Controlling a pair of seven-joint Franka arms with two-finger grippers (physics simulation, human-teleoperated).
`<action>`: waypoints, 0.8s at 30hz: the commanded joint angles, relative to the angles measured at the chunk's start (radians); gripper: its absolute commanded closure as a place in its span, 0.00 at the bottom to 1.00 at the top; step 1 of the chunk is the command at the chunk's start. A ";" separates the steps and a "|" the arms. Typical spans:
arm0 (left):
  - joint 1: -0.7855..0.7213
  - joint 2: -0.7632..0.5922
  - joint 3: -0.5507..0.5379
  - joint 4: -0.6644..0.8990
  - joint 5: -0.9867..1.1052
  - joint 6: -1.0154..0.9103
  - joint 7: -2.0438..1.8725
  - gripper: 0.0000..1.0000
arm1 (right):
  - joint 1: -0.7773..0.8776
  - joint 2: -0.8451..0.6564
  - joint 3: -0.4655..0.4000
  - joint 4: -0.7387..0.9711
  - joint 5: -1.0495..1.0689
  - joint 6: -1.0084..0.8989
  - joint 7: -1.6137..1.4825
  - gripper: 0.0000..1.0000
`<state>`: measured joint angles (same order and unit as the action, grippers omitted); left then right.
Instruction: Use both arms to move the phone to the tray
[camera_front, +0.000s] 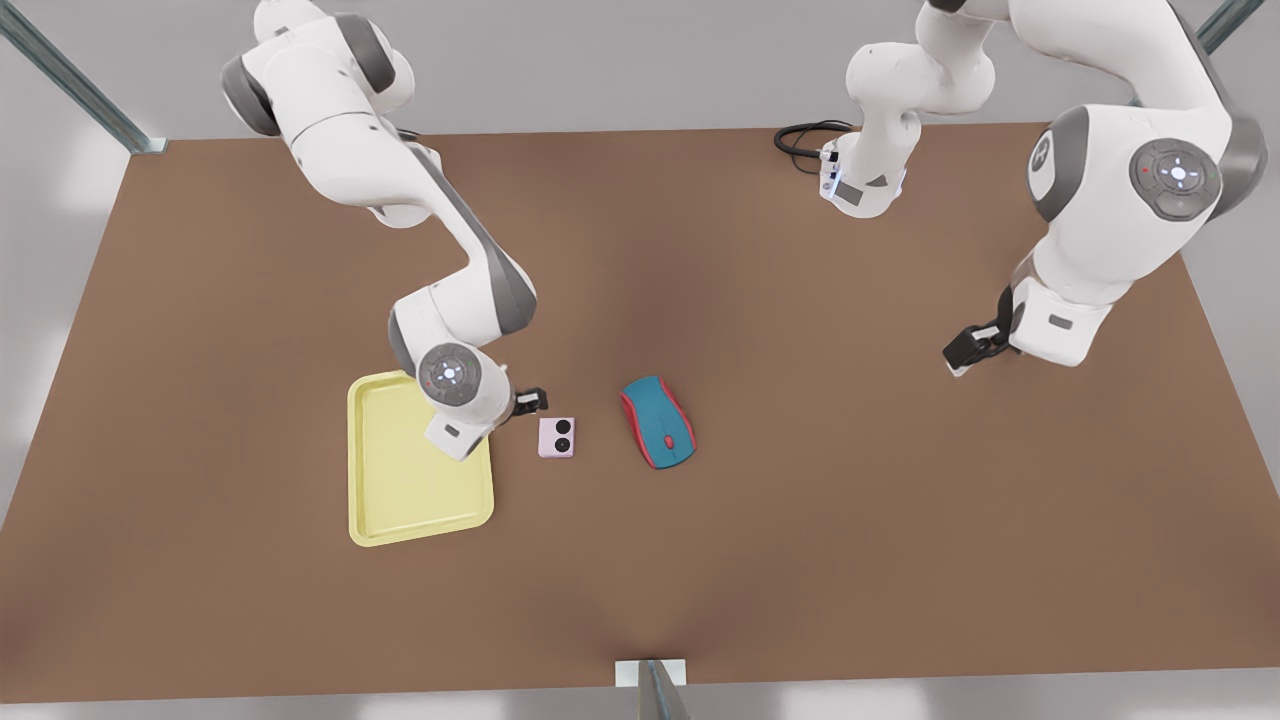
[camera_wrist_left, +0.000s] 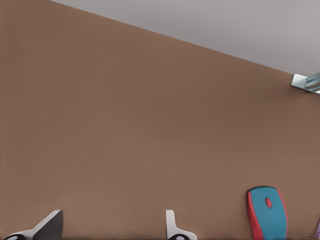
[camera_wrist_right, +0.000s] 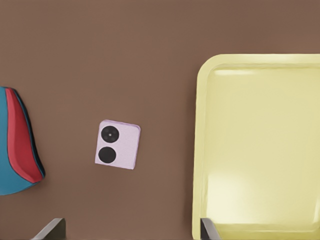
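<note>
The phone (camera_front: 556, 437) is a small pink square with two black circles. It is lying flat on the brown table (camera_front: 800, 520), between the yellow tray (camera_front: 400, 500) and the blue-and-red mouse (camera_front: 658, 422). The right gripper (camera_front: 531, 402) is hanging open just beside it. The left gripper (camera_front: 966, 349) is waiting far away, fingers spread apart.

The arm's wrist hides the tray's (camera_front: 400, 500) upper right corner; the wrist picture's edge crops the mouse (camera_wrist_right: 17, 145).
</note>
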<state>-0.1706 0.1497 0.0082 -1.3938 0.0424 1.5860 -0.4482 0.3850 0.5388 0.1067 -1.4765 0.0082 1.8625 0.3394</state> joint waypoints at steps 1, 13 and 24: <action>-0.003 -0.005 0.003 -0.001 0.011 -0.115 0.456 0.00 | 0.025 0.027 -0.004 -0.024 -0.007 0.264 0.500 0.00; -0.001 0.025 0.006 -0.001 0.011 -0.109 0.454 0.00 | 0.104 0.225 -0.024 -0.016 -0.088 0.431 0.527 0.00; -0.001 0.033 0.006 -0.001 0.011 -0.096 0.453 0.00 | 0.095 0.224 -0.024 -0.114 -0.119 0.523 0.466 0.00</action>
<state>-0.1719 0.1834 0.0138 -1.3948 0.0526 1.4866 -0.1142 0.4809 0.7664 0.0833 -1.5721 -0.1071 2.3203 0.7037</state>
